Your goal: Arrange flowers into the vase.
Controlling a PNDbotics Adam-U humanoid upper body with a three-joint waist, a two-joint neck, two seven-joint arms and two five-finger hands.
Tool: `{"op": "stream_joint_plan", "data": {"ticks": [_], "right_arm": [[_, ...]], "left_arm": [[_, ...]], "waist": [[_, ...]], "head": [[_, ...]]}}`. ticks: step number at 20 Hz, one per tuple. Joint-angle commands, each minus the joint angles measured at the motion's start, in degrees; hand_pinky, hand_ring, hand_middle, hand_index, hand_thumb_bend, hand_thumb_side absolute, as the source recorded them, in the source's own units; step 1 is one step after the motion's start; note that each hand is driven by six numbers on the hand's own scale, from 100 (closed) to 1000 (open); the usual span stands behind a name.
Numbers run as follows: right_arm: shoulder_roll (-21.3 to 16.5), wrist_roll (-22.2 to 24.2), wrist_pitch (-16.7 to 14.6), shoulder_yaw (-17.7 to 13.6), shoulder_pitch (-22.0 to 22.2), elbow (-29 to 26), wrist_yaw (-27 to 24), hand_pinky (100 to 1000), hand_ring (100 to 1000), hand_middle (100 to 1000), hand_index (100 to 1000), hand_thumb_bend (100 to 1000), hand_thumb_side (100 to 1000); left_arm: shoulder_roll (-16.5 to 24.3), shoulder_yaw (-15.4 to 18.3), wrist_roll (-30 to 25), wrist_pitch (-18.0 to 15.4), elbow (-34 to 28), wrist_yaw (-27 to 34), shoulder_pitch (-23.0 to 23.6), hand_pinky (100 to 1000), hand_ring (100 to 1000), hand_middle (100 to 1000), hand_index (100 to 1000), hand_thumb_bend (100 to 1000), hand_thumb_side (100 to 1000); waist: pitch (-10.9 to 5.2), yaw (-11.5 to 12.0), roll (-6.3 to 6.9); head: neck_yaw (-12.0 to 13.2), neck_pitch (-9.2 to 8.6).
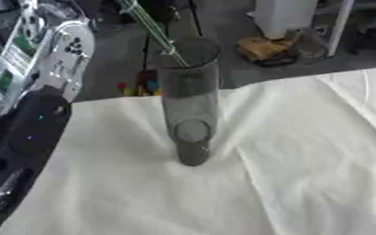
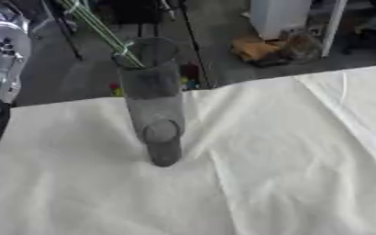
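Cloth [image 1: 247, 183]: white one covering the desk, creased, taking up the whole near part.
Vase [image 1: 190, 101]: tall clear glass one, standing upright on the cloth, left of the middle.
Stems [image 1: 152, 30]: thin green ones held with just their tips at the vase mouth, leaning up and to the left.
Hands: neither is showing, so can't tell open or closed.
Background: floor clutter sitting past the desk's far edge.

The vase [image 1: 191, 103] stands upright on the cloth-covered table [image 1: 287, 174], toward its far left part. Stems [image 1: 151, 28] are held with just their tips at the vase's mouth, leaning out over its rim up and to the left. Beyond the table's far edge lies the floor [image 1: 239, 64].
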Motion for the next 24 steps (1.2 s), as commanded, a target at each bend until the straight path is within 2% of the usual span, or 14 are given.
{"op": "stream_joint_plan", "data": {"ticks": [1, 7, 24], "right_arm": [[-0.5, -0.2, 0.0, -0.5, -0.2, -0.9, 0.3, 871, 832, 661, 911, 100, 1000], [-0.5, 0.2, 0.0, -0.3, -0.5, -0.9, -0.4, 871, 834, 660, 912, 100, 1000], [0.1, 1.2, 0.0, -0.1, -0.8, -0.9, -0.5, 873, 836, 656, 915, 100, 1000]], "left_arm": [[2.1, 0.9, 0.3, -0.2, -0.3, -0.8, -0.9, 100, 100, 100, 100, 100, 232], [2.2, 0.9, -0.4, -0.7, -0.1, -1.7, -1.0, 100, 100, 100, 100, 100, 228], [1.8, 0.4, -1.5, -2.3, -0.4, -5.3, -0.6, 100, 100, 100, 100, 100, 219]], "waist": [[-1.68, -0.1, -0.44], [-1.36, -0.6, -0.41], [0.44, -1.7, -0.47]], "head": [[-0.1, 0.0], [0.6, -0.84], [1.4, -1.78]]}}
